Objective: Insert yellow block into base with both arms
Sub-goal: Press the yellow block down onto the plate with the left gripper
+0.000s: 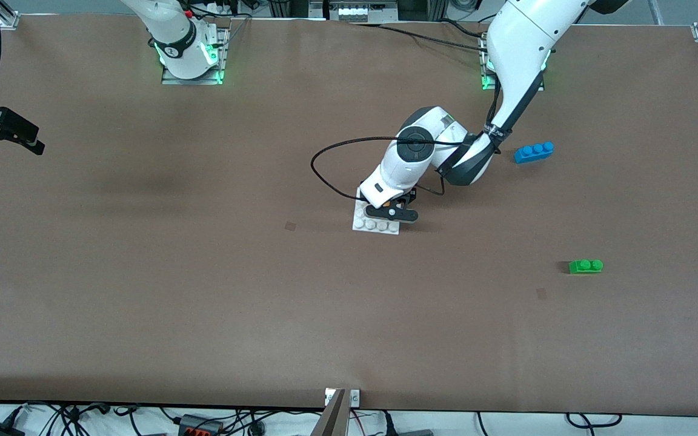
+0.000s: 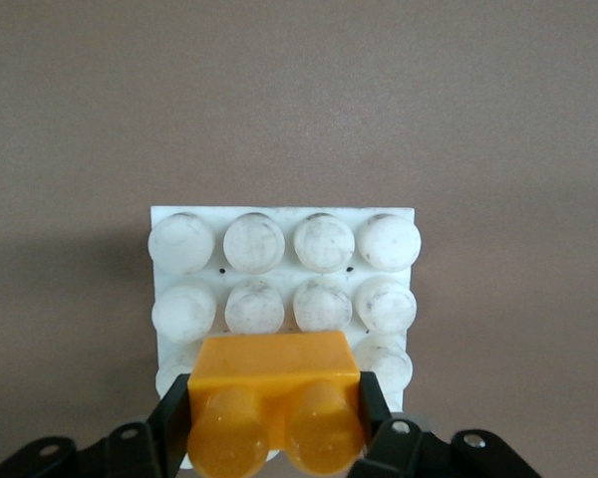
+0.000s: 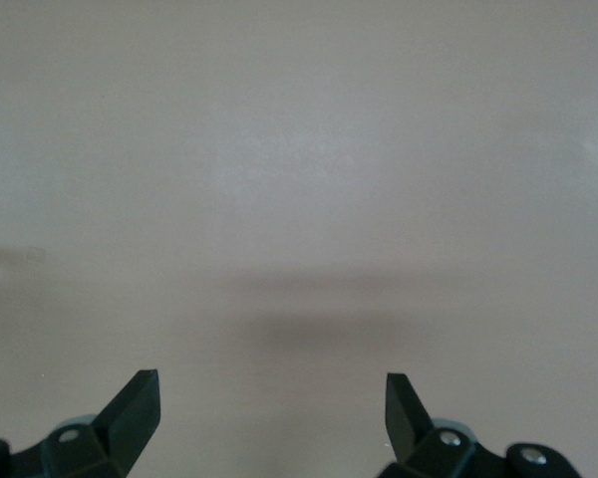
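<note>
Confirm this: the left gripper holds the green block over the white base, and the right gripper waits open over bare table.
Not quite. The left gripper is shut on the yellow block, not the green one; the left wrist view shows it over the base. The green block lies alone on the table. The right gripper does wait open over bare table.

Left arm down on the white plate, mid-table.

You see the left gripper [image 1: 392, 206] low over the flat square white studded plastic base [image 1: 375, 223]; a sliver of orange there may be the yellow block [image 1: 388, 204]. A long blue three-stud brick [image 1: 534, 151] and a small green two-stud brick [image 1: 585, 266] lie toward the left arm's end, the green one nearer you. The right gripper [image 1: 6, 130] waits at the table's edge.
</note>
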